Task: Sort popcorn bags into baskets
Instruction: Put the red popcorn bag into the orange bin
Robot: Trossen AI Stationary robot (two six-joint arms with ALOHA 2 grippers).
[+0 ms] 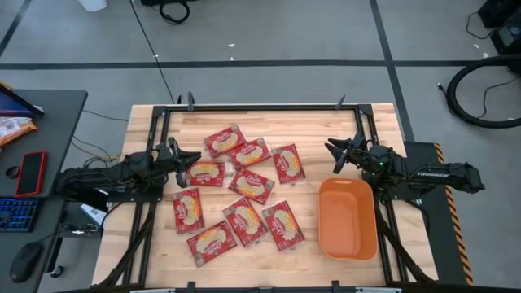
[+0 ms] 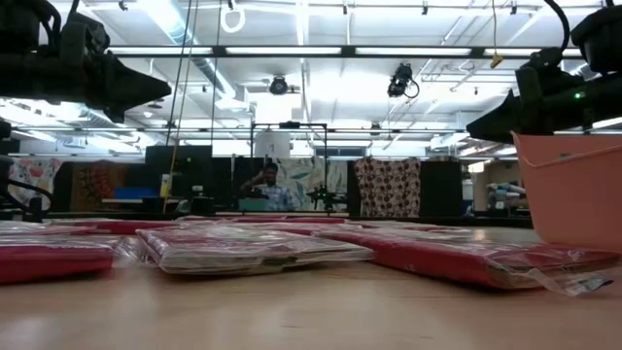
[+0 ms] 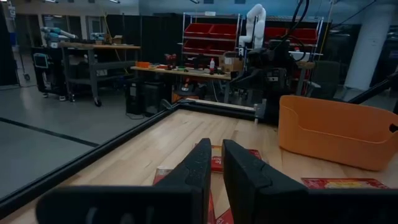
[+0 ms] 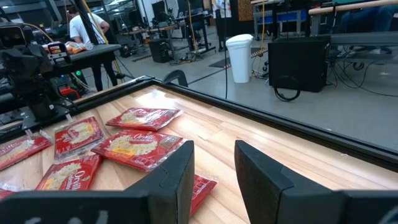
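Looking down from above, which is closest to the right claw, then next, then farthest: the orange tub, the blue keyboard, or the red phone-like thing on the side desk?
From the right gripper:
1. Orange tub, just below it.
2. Red phone-like object, far left on the desk.
3. Blue keyboard, far left desk edge. The last two are nearly level.

We saw a pale, smooth wooden surface (image 1: 326, 122), glossy, crinkled plastic-wrapped popcorn bags (image 1: 244, 220), a smooth matt orange plastic basket (image 1: 348, 242), and matt black fingers (image 4: 261, 174).
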